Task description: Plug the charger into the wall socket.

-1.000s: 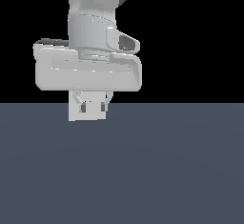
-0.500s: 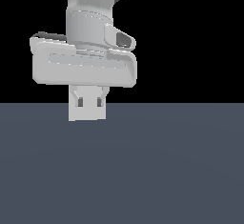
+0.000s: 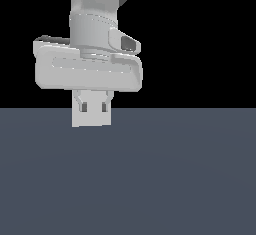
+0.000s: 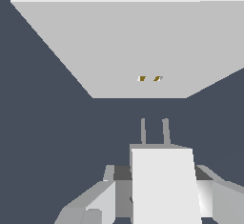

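Grasping looks done. In the wrist view, going left to right, we see one finger (image 4: 95, 201), then the charger (image 4: 164, 185) between the jaws, then the other finger (image 4: 224, 197). Our gripper (image 4: 162, 204) is closed on the block. Two prongs (image 4: 154, 131) point toward the wall socket (image 4: 119, 42), whose slots (image 4: 150, 78) sit near but apart from the prong tips. In the exterior view the gripper (image 3: 91, 116) hangs just above the grey floor (image 3: 150, 179). Still left, we judge: closing the gap and inserting.
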Robot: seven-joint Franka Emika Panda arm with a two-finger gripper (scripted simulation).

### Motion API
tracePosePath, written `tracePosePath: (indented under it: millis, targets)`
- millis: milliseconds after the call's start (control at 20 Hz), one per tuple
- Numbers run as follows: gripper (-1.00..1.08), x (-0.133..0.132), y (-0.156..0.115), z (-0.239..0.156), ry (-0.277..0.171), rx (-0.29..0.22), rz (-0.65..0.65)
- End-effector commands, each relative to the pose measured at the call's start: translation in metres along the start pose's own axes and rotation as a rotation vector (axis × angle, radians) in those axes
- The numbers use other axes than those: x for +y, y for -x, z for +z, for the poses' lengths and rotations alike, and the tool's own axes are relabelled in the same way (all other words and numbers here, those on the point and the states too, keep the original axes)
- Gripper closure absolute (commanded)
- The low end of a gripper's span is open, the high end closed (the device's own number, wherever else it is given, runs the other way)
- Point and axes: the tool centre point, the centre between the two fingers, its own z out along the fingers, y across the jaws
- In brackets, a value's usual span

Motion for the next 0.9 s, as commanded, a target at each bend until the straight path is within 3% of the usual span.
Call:
tracePosePath:
  millis: [0,450,850]
  targets:
    - [1.08,0.0,-0.006,0.001,0.0,0.0,-0.001]
    - [1.08,-0.001,-0.037,0.009,-0.001,0.0,-0.003]
    - [1.08,-0.001,-0.043,0.01,-0.001,0.0,-0.004]
